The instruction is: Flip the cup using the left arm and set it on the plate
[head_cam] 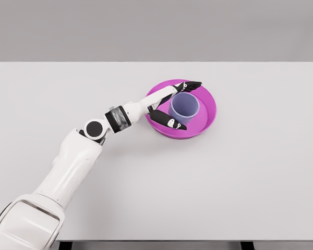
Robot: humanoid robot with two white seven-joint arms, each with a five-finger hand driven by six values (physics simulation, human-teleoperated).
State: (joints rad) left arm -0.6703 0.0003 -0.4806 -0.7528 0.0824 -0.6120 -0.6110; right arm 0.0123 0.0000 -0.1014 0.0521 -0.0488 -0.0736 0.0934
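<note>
The cup [184, 108] stood upright, mouth up, on the plate [207, 121], near the plate's centre. The left hand [173, 104] bracketed it, with fingers [190, 84] extended along the far side and the thumb [168, 121] along the near side. The digits appeared spread, not clamped, though whether they touched the cup wall could not be told. The right arm was not visible.

Risks, as judged: if the hand withdrew sideways with a digit dragging on the wall, the cup could tip or slide toward the rim. A withdrawal that snagged the raised rim could shift the plate on the table [250, 182]. A straight lift clear of both would avoid this.

The cup was a short, wide cylinder, lavender-blue, with an open top and a thin wall, and no handle could be seen. The plate was magenta, with a raised rim.
</note>
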